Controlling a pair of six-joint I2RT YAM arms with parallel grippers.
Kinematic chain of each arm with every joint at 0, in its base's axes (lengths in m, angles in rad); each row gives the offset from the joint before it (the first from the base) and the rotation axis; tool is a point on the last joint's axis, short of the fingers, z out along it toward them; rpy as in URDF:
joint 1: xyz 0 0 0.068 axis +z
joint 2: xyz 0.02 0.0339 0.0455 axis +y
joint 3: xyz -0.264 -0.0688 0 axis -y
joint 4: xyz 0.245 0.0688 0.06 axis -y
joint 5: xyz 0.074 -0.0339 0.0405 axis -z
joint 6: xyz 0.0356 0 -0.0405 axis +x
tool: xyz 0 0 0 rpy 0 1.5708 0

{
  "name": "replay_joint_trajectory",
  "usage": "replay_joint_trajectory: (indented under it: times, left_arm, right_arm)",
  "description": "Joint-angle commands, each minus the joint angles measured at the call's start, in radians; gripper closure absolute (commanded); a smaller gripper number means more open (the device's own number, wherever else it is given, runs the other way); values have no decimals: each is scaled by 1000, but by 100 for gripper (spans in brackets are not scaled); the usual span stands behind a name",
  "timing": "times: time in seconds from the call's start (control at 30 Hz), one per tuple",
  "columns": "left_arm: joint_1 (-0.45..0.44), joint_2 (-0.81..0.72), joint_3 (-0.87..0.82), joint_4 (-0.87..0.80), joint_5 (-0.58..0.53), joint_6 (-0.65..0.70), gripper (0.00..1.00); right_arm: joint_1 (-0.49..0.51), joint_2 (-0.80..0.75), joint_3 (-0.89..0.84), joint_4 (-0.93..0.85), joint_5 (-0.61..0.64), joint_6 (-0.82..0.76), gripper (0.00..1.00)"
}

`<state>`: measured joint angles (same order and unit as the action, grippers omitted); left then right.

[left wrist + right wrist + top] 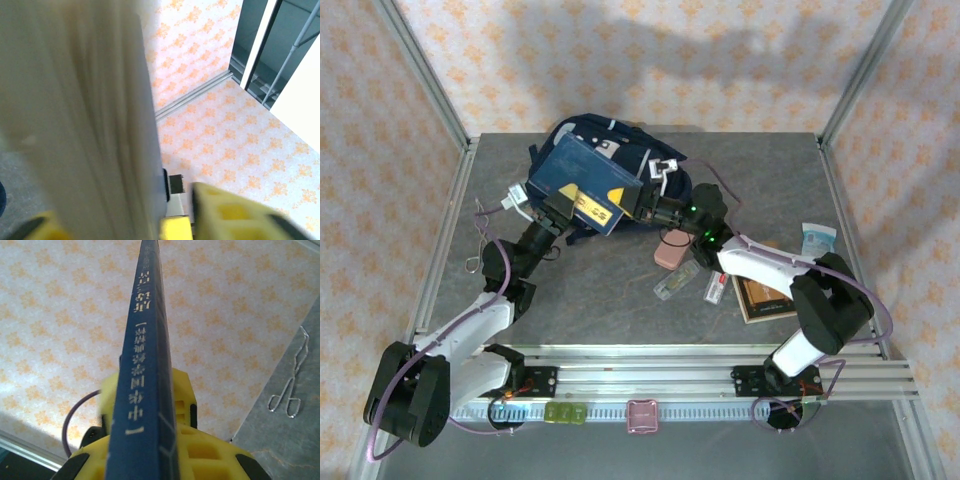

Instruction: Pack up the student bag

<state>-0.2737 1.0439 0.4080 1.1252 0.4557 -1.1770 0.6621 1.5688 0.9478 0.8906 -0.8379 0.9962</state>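
Observation:
The student bag [610, 135], navy with pale patches, lies at the back middle of the table. In front of and partly over it a navy book with a yellow patch [582, 185] is held tilted between both arms. My right gripper [648, 208] is shut on the book's right edge. In the right wrist view the blue spine [145, 370] with pale characters runs up between the yellow fingers [184, 390]. My left gripper [563, 208] straddles the lower left edge. The cream page block [85, 115] fills the left half of the left wrist view, and a gap shows between it and the right finger [225, 212].
On the table right of centre lie a pink case [670, 252], a clear packet [675, 283], a small card [715, 287], a brown framed book [765, 295] and a tissue pack [817, 240]. A white plug [515, 200] and a wire clip [475, 262] lie at the left.

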Motion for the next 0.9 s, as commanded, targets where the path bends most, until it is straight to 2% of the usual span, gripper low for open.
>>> replay_joint_trajectory:
  times: [0.0,0.07,0.17,0.3,0.4,0.5,0.57,0.63,0.87]
  left_arm:
    - [-5,-27,35,-64,0,72,39]
    - [-8,-41,82,-285,-10,192,36]
    - [-20,-17,157,-574,-65,356,36]
    - [-38,101,253,-756,-75,474,37]
    - [-60,235,369,-880,-92,533,38]
    - [-115,394,556,-1077,-203,655,37]
    - [-139,515,689,-1183,-234,707,35]
    - [-150,630,810,-1264,-239,735,34]
    - [-229,987,1244,-1539,-455,860,35]
  right_arm:
    - [-48,-44,13,-63,23,-40,100]
    - [-100,-94,-12,-90,35,-53,100]
    - [-183,-193,-39,-225,89,-127,100]
    - [-292,-309,-73,-411,177,-198,100]
    - [-367,-381,-107,-506,234,-232,100]
    - [-415,-458,-137,-595,321,-270,100]
    - [-428,-492,-145,-652,384,-300,100]
    - [-443,-516,-161,-672,399,-308,100]
    - [-452,-585,-212,-693,430,-328,100]
